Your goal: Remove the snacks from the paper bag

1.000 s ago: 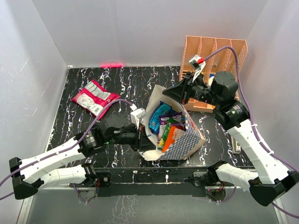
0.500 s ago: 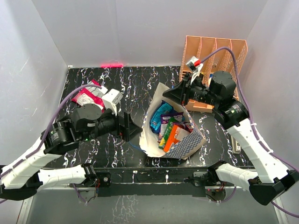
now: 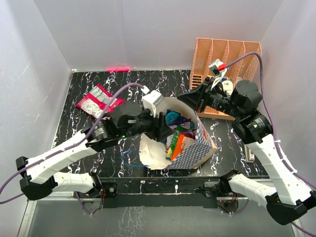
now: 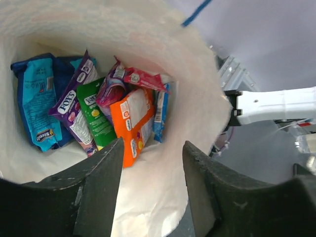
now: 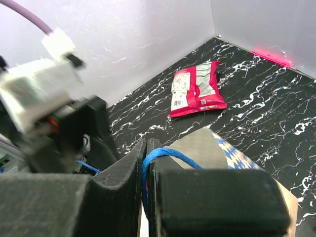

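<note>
Directly ahead of our open left gripper, the snacks stand on end in the paper bag, whose handle our right gripper pinches.

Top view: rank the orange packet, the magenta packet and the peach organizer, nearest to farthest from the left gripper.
From the left gripper:
1. orange packet, inside the paper bag, just beside the gripper.
2. magenta packet, on the table, back left.
3. peach organizer, back right corner.

Open checkered paper bag, colourful snacks inside; magenta packet outside, well apart.
</note>
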### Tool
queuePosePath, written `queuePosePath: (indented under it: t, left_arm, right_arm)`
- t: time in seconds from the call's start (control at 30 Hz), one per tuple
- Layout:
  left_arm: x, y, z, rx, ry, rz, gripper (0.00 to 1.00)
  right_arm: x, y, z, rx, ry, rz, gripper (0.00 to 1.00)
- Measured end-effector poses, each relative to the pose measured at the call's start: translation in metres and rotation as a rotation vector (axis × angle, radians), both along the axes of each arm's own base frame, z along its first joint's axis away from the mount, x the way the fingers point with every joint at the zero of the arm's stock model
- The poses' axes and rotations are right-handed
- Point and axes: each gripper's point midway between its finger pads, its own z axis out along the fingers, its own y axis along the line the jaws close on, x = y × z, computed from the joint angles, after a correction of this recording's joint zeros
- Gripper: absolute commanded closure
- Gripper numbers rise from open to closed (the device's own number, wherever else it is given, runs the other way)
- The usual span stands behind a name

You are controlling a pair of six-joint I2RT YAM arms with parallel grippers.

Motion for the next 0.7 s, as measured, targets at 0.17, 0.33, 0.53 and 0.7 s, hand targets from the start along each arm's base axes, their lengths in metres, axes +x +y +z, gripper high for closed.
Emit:
queuePosePath:
  t: [0.17, 0.33, 0.53, 0.7]
  left_arm:
    - [0.017, -0.019, -0.052, 0.083, 0.032, 0.033, 0.78]
    - [0.037, -0.019, -0.092, 0.170, 0.032, 0.130, 0.73]
    - [0.058, -0.012, -0.123, 0.264, 0.004, 0.229, 0.64]
    - [0.071, -0.016, -0.149, 0.326, -0.005, 0.275, 0.53]
  right_arm:
    - [-0.006, -0.003, 0.011, 0.030, -0.018, -0.006, 0.93]
    - [-0.005, -0.004, 0.011, 0.036, -0.009, -0.016, 0.93]
    - [-0.005, -0.004, 0.011, 0.036, -0.009, -0.018, 0.93]
    - [-0.005, -0.004, 0.011, 0.037, -0.009, -0.018, 0.93]
